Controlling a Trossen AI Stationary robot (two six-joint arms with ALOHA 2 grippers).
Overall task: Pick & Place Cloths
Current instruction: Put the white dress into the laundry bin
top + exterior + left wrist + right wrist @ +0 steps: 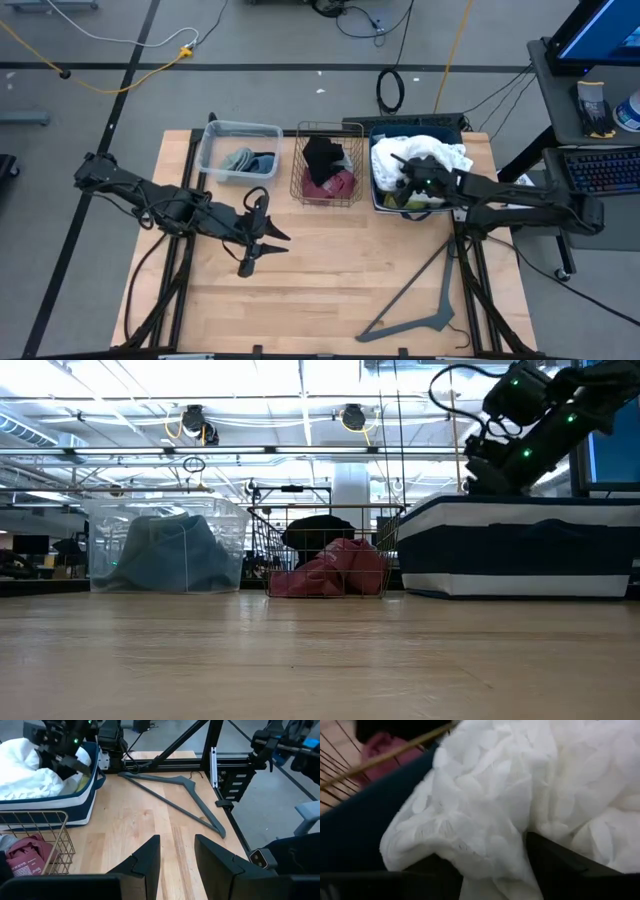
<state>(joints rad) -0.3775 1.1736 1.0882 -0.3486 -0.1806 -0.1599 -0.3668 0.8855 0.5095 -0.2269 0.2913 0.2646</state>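
Note:
A heaped white cloth [432, 153] lies in the blue bin [379, 195], with a yellow cloth [398, 201] beside it. My right gripper [410, 182] is open and down in that heap; in its wrist view the white cloth [520, 780] fills the picture. Black [322, 155] and maroon-pink [335, 185] cloths lie in the wire basket [300, 160]. Teal-blue and light grey cloths [243, 160] lie in the clear tub [212, 140]. My left gripper [262, 235] hovers open over bare table, left of the baskets' near side. My right gripper comes from above into the white cloth. A bunched fold of it [495, 840] sits between the two open fingers [560, 862], which touch it on either side. The cloth rests in the blue bin, slack and crumpled.
A grey plastic hanger [425, 300] lies flat on the table's near right part, also seen in the left wrist view as the hanger [175, 795]. Bare wood [320, 280] stretches in front of the three containers. In the low view the blue bin's wall [520, 550] hides my right gripper's fingertips.

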